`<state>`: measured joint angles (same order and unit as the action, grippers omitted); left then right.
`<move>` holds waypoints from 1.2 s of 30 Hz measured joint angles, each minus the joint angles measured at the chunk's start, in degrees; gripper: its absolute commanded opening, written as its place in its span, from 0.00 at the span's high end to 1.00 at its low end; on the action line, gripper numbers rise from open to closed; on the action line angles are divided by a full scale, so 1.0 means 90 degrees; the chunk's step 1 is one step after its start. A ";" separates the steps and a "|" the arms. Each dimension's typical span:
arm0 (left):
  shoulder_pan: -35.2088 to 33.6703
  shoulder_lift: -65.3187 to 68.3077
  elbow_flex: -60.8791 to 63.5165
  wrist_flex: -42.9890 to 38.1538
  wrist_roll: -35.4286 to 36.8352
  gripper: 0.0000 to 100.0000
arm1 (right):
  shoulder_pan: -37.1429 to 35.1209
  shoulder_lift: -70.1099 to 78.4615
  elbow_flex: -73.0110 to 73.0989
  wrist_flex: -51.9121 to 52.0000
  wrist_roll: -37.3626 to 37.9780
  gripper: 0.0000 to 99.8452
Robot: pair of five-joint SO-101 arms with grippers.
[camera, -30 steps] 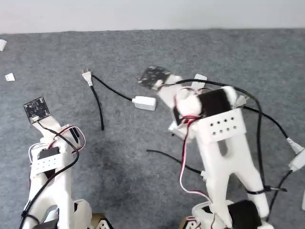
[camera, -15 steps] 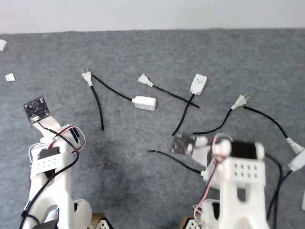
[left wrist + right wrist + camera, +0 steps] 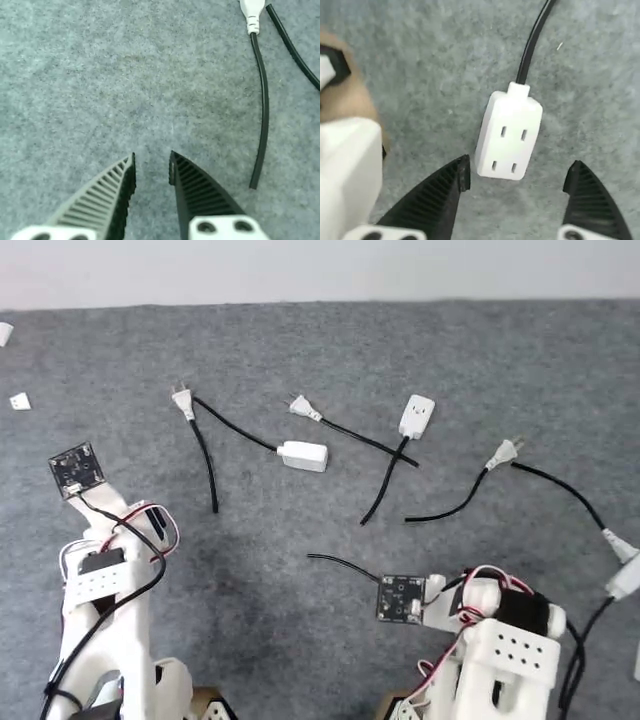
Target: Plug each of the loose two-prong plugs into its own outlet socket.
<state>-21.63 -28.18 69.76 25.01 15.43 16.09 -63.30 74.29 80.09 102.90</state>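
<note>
My left gripper [image 3: 151, 159] hovers near-left over bare carpet [image 3: 100, 75], fingers only a narrow slit apart. The left plug [image 3: 182, 398] lies beyond it. The middle plug [image 3: 300, 407] and right plug [image 3: 505, 452] lie loose farther out, with open carpet around them. My right gripper [image 3: 520, 165] gapes wide, with the end of an outlet socket [image 3: 509, 135] between its tips, probably the near-centre one.
</note>
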 measured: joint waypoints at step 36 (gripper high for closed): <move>0.0000 0.0000 0.0000 0.0000 0.0000 0.90 | -0.1211 -0.0010 0.1280 -0.1797 -0.2110 0.98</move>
<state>-21.63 -28.18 69.76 25.01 15.43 5.19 -63.38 85.80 63.91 83.91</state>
